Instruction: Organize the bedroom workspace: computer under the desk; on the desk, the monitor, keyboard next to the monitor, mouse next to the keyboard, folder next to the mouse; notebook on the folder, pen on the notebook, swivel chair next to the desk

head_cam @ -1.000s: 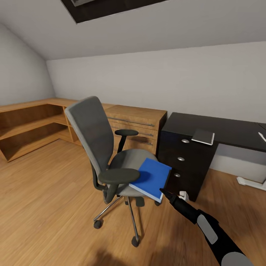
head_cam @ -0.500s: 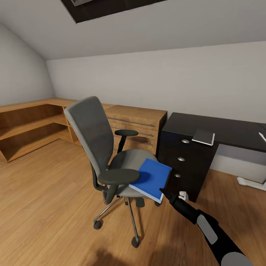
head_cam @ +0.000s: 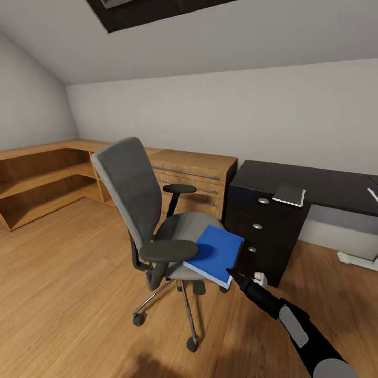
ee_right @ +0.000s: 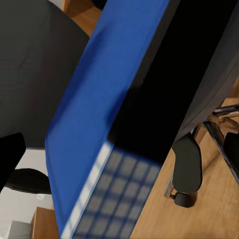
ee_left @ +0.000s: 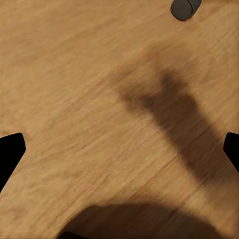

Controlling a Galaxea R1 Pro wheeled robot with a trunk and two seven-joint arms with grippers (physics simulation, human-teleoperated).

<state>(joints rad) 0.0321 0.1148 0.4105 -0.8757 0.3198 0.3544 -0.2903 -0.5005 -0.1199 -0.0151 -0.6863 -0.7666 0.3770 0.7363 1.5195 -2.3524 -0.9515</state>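
Right tool (head_cam: 232, 273) wide open, straddling the folder (head_cam: 216, 252) corner on the chair (head_cam: 157, 220); next it needs to clamp and lift

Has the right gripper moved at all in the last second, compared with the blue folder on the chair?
Yes, slightly. The right gripper has crept up toward the near corner of the folder, which hasn't shifted on the swivel chair.
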